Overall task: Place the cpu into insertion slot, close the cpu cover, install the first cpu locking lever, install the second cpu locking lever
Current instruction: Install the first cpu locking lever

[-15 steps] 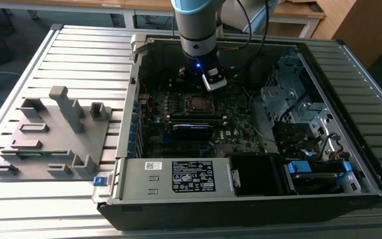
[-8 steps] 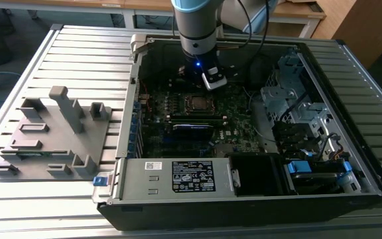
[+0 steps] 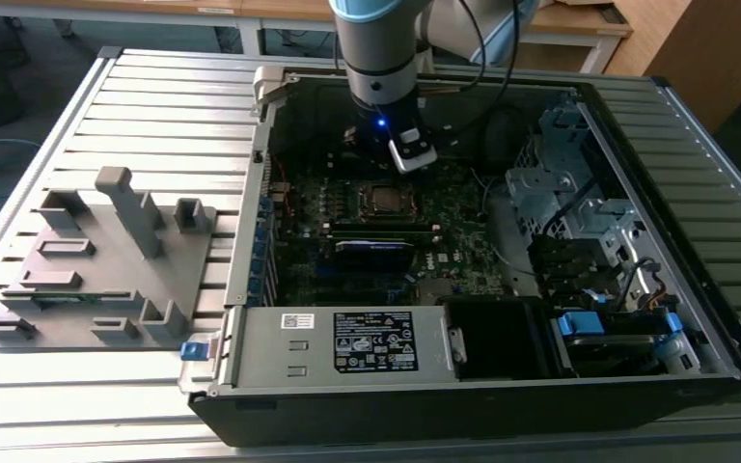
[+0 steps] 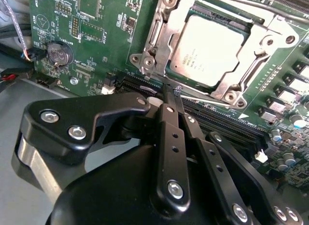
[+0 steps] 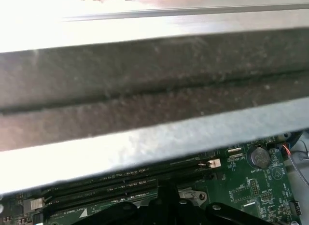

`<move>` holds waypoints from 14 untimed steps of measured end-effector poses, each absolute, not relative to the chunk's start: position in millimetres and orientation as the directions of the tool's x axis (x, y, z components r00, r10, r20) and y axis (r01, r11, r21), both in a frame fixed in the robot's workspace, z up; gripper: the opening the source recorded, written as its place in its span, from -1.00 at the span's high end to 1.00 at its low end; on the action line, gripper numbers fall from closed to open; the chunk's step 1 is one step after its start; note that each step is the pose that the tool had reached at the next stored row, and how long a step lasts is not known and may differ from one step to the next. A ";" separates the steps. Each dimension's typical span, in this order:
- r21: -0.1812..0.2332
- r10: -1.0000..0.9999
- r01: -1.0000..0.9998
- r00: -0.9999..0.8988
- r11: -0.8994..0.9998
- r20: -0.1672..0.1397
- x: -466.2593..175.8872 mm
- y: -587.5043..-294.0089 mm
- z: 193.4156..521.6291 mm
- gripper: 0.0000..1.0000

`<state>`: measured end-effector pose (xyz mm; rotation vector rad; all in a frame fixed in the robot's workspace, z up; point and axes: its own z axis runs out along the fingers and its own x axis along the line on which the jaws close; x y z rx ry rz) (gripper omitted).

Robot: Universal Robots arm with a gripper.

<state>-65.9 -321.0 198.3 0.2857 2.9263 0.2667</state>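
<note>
Inside the open computer case (image 3: 474, 410), on the slatted metal table (image 3: 151, 106): my arm (image 3: 377, 48) reaches down over the dark green motherboard (image 4: 96, 36).

- Claw: in the second wrist view my gripper (image 4: 171, 92) has its two thin black fingers (image 4: 170, 138) pressed together, tips meeting. I cannot tell whether anything thin is caught between them.
- Tip position: just beside the near edge of the socket frame, above the long black memory slots (image 4: 227, 123).
- The cpu (image 4: 210, 51): lies flat in the insertion slot (image 3: 360, 199), dull silver top facing up.
- The cpu cover (image 4: 159, 27): down over the chip, with its silvery frame around the chip's edges and the chip showing through the cut-out.
- Levers: one metal rod (image 4: 251, 5) runs along the far side of the frame, and a thin silvery wire (image 4: 212, 100) lies along the side nearest my tips (whether either is latched, I cannot tell).
- Other board items: a coin cell (image 4: 58, 54) sits well apart from the socket.
- Exterior view: a labelled power supply (image 3: 370, 342) sits at the case's near end. A grey moulded fixture (image 3: 100, 260) rests on the table at the exterior view's left, outside the case.
</note>
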 end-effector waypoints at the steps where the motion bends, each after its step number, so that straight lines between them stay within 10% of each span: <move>1: 0.196 0.207 0.173 -0.964 0.965 -0.169 -66.2 -320.7 198.4 0.80; 14: 0.196 0.222 0.188 -0.960 0.962 -0.169 -66.5 -317.6 198.1 0.80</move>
